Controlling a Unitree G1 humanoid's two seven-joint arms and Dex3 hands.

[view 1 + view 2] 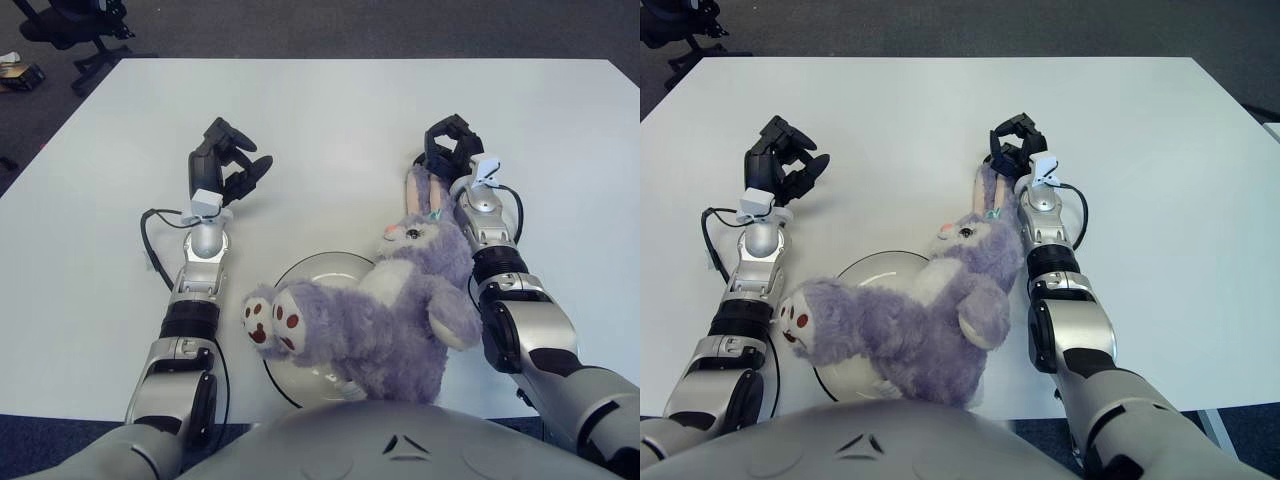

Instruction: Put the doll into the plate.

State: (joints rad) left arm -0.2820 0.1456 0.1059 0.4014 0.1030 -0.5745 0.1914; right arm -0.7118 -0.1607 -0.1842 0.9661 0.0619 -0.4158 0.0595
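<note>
While the purple plush rabbit (pixel 372 310) sprawls across the plate (pixel 310 272), feet left, ears toward my right robot hand (pixel 450 150), I judge that hand nearer; its fingers look curled, holding nothing. My left robot hand (pixel 228 160) hangs nearly closed, left of the plate.
</note>
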